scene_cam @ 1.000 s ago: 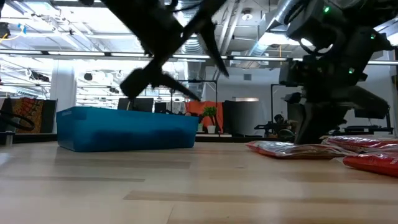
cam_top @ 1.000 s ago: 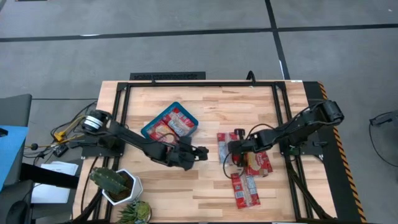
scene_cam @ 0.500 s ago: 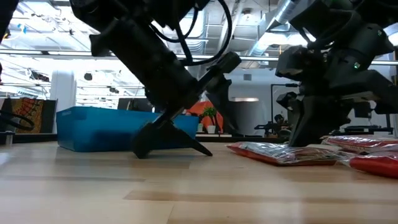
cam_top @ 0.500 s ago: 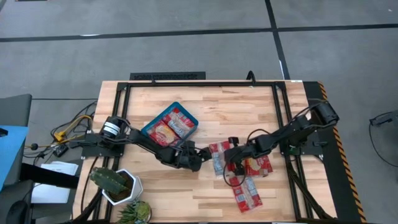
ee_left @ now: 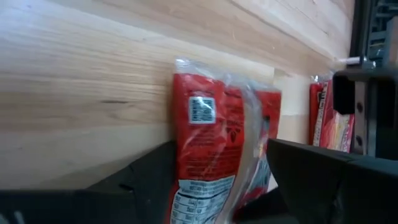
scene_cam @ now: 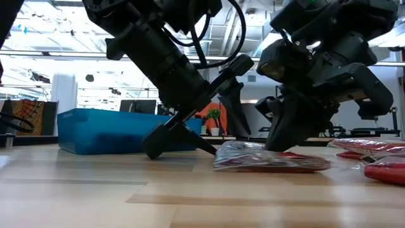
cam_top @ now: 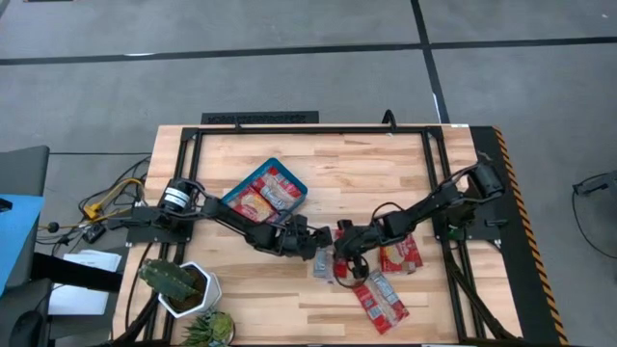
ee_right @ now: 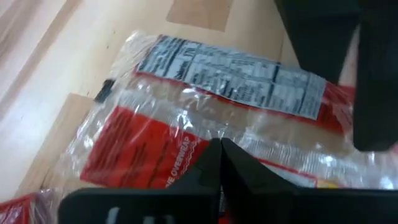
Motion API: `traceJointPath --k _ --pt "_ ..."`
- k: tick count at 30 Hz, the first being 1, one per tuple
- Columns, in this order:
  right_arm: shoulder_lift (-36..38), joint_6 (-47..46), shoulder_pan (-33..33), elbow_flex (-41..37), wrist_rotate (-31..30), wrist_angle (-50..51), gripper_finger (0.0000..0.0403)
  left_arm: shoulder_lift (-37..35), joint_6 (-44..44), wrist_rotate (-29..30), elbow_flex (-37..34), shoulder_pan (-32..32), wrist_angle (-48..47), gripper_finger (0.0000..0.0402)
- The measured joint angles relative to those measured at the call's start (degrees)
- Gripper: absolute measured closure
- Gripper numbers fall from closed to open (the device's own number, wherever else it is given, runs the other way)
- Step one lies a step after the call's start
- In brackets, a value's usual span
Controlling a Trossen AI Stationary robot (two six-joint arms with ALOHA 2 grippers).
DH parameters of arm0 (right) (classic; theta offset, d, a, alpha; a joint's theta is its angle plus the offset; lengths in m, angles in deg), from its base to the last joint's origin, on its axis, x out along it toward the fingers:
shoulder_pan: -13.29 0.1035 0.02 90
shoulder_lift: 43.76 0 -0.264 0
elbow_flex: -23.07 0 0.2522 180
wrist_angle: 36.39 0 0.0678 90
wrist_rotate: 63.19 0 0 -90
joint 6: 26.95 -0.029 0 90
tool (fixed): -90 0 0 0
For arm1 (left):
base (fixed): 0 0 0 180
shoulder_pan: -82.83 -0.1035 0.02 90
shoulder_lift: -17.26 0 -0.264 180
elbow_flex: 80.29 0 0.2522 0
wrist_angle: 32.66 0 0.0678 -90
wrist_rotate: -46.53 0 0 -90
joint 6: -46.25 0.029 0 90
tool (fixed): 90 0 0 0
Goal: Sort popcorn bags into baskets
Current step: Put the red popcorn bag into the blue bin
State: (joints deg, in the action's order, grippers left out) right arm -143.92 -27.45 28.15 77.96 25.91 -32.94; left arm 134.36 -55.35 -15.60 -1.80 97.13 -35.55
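Observation:
A red popcorn packet (cam_top: 325, 262) lies flat on the table between my two grippers; it also shows in the low view (scene_cam: 272, 158). My left gripper (cam_top: 316, 243) is open and low over the table, with its fingers on either side of one end of the packet (ee_left: 214, 134). My right gripper (cam_top: 339, 258) is shut and stands on the packet's far part. The teal tray (cam_top: 224, 200) toward the far left holds two packets (cam_top: 265, 191). More packets (cam_top: 397, 255) (cam_top: 381, 301) lie on the right. My left gripper has a finger (ee_left: 146, 180) close beside the packet's long edge; I cannot tell whether it touches. My right gripper presses its shut fingertips (ee_right: 214, 165) down on the middle of the packet's upper face (ee_right: 186, 146), slanting from above and from the table's right. The packet lies flat on the wood.
A white cactus pot (cam_top: 188, 289) stands at the near left corner. The tray (scene_cam: 126, 130) sits behind my left arm in the low view. Loose packets (scene_cam: 373, 149) lie to the right. A black frame (cam_top: 308, 128) runs around the table top.
My right gripper has moved toward the table's left and near edge, sliding one packet along the wood away from the pile. My left gripper has moved right and down to the table, and its fingers now stand on either side of that packet's end.

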Motion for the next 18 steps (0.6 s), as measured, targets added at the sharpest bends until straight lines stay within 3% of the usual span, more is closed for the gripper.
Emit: traceJointPath --k 5,12,18 --pt "-0.33 1.08 -0.19 0.79 0.1 0.27 0.0383 0.05 0.1 -1.69 0.0 -0.45 -0.98 0.0218" --pt "1.98 2.34 -0.38 0.74 -0.78 4.36 0.0371 0.13 3.95 -2.21 0.04 -1.03 -0.78 0.0376" --pt "8.59 3.72 -0.82 0.65 -1.69 13.18 0.0378 -0.01 4.33 -2.29 -0.05 -1.74 0.25 0.0397"
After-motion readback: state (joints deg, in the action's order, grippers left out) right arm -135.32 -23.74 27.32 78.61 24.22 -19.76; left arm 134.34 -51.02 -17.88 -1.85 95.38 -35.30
